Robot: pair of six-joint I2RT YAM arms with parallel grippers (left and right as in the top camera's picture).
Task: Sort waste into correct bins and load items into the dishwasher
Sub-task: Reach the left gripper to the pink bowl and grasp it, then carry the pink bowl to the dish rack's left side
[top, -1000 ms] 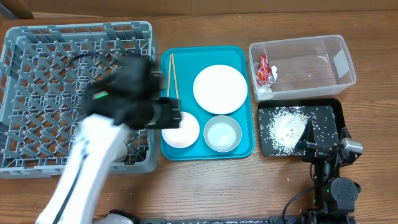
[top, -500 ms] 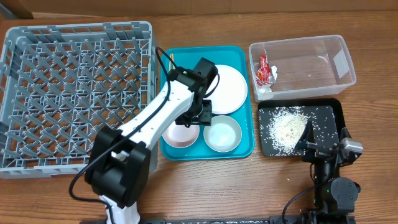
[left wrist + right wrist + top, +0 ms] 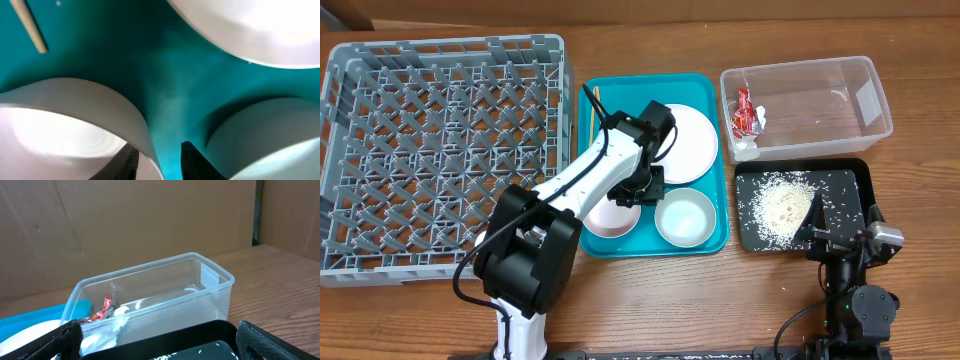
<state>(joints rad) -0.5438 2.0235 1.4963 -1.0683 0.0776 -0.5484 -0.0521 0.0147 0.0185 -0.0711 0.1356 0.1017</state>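
Left tool [image 3: 640, 188] gone from above the grey dish rack [image 3: 420, 150], now across at the teal tray [image 3: 620, 92], dropped lower between pink bowl [image 3: 605, 222] and white bowl [image 3: 685, 217], white bowl slightly further right than before.

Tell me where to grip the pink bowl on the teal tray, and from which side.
Pinch the pink bowl by its thin rim on the side facing the white bowl, coming straight down. It sits upright and open, so only the wall fits between the fingers: one inside, one in the teal tray gap. The wrist view suggests the open left gripper straddles that rim.
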